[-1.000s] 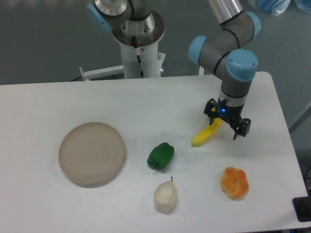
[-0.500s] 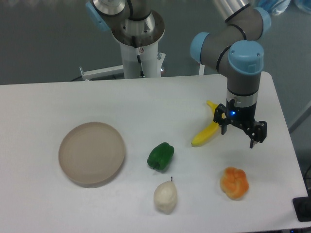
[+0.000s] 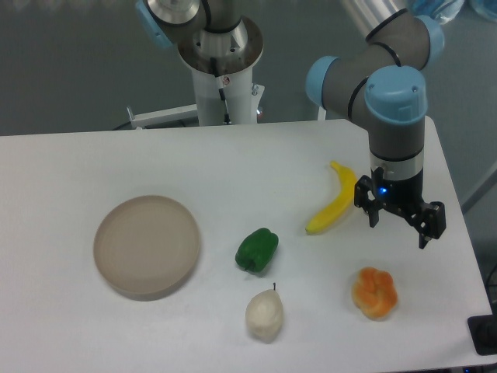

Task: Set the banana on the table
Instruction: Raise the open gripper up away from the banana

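Since the earlier frames the gripper has drawn off toward the right of the frame, clear of the banana, which has not shifted on the table. Its fingers stand spread apart with nothing between them; the nearer finger is high above the table, to the right of the banana and apart from it. The banana lies flat on the white surface right of centre, one tip pointing to the upper left, the other to the lower left, with its curve bowed toward the gripper. Judged from its smooth, glossy, plastic-looking skin, it is probably light, stiff and somewhat slippery, and not fragile; it should not deform under finger pressure but could rotate or slide if pinched near a tip. Should a re-grasp be needed, the thick middle of the curve is the best place, with the fingers closing across the narrow width. Since the banana already rests on the table, the task appears to be done or nearly so. Outward from there, an orange pepper lies toward the lower right, a green pepper and a whitish pear sit at lower centre, and a round beige plate rests at the left, all well apart from the banana.
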Action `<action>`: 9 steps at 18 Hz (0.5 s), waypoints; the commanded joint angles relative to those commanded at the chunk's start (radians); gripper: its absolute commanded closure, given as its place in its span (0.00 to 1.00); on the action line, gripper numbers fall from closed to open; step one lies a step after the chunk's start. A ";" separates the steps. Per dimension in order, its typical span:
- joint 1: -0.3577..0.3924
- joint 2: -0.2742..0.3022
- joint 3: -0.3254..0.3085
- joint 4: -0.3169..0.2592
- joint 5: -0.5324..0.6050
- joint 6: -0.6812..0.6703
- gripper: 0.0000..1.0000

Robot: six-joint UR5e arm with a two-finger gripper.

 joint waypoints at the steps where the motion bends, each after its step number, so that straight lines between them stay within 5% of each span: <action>1: 0.000 -0.002 0.000 0.000 0.014 0.000 0.00; 9: -0.012 -0.009 0.011 0.000 0.019 -0.002 0.00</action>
